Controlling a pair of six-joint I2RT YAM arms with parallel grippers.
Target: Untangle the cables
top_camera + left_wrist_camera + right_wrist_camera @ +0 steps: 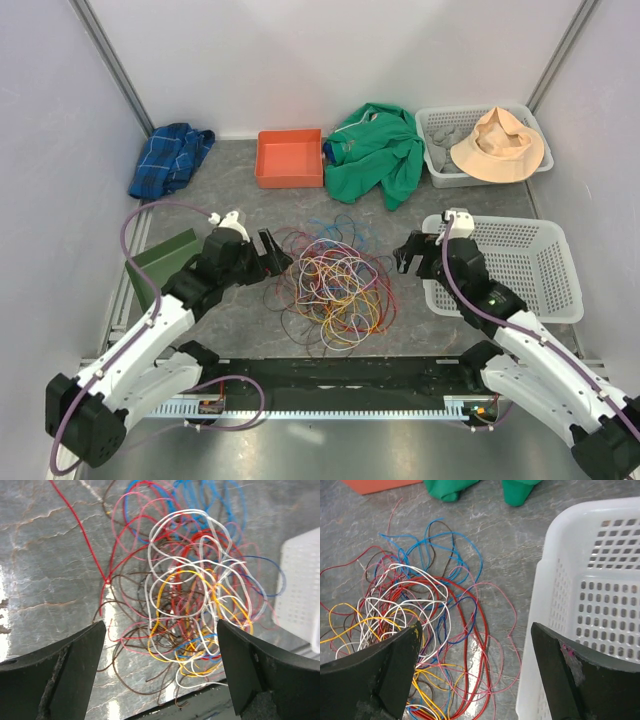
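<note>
- The cables (335, 285) lie in one loose tangle in the middle of the counter (240, 200), between the two arms.
- In the tangle, white, yellow, red, pink, blue and brown loops cross over each other; the white and yellow ones bunch at its centre (195, 600).
- A few blue loops and one long red strand stray out towards the far side (415, 615).
- The left arm (150, 335) reaches in from the left. Its jaws are spread wide just left of the tangle, with nothing between them.
- The right arm (530, 345) reaches in from the right. Its jaws are also spread wide and hold nothing, sitting between the tangle and a white basket (520, 262).
- That basket (600, 605) stands right of the cables, near them; whether any strand touches it I cannot tell.
- At the far edge sit a blue plaid cloth (170, 158), an orange tray (289, 158) and a green cloth (378, 150).
- Beside them, a second basket (435, 120) holds a tan hat (497, 145).
- A dark green tray lies at the left of the counter.
</note>
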